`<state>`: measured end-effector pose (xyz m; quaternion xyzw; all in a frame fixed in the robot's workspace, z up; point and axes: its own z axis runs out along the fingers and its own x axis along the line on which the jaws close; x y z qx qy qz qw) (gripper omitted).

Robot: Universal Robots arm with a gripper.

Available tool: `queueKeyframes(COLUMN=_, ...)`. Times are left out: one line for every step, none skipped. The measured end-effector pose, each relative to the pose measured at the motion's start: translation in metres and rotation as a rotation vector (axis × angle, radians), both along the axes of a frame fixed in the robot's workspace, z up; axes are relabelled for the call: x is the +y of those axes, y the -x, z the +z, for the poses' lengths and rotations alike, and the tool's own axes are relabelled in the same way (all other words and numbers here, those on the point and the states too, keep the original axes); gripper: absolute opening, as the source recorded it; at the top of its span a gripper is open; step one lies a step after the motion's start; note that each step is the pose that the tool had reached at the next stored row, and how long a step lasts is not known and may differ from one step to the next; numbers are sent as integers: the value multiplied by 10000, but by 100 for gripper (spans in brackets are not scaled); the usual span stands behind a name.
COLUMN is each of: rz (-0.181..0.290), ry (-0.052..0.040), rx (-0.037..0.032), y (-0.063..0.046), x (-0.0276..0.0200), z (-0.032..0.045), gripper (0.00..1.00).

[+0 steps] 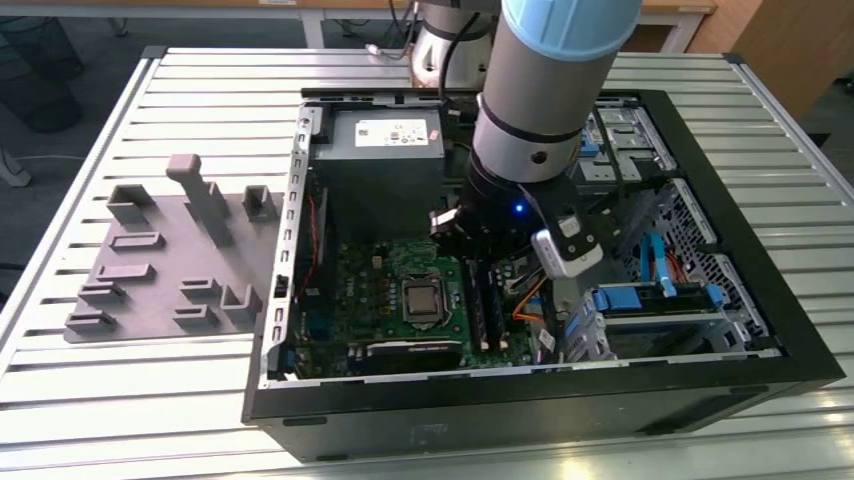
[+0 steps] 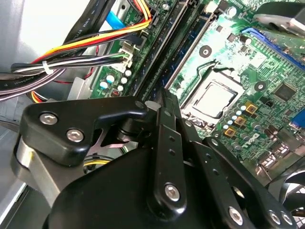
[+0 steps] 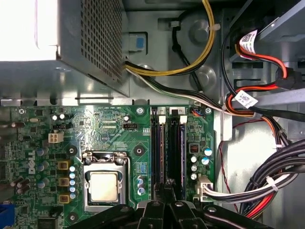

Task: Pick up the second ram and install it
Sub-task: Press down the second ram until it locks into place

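My gripper (image 1: 481, 255) hangs inside the open computer case (image 1: 747, 300), low over the motherboard (image 3: 114, 133). In both wrist views its black fingers (image 3: 167, 188) meet tip to tip, shut, with nothing visible between them. The tips sit over the two long memory slots (image 3: 159, 148). A thin dark board edge, the second ram (image 3: 182, 148), stands edge-on in the slot closer to the cables. Whether the fingertips touch it cannot be told.
The processor socket (image 3: 104, 183) lies beside the slots. Bundled cables (image 3: 267, 181) run along the other side. The power supply (image 1: 380, 150) fills the case's back corner. Blue drive-bay latches (image 1: 654, 295) sit at the exterior view's right. A grey parts fixture (image 1: 174, 260) lies outside the case.
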<state>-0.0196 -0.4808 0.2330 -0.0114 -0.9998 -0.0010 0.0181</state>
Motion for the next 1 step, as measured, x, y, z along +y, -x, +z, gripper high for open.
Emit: queueKeyframes(rz=0, ry=-1, rx=0, y=0, x=0, z=0, gripper=11)
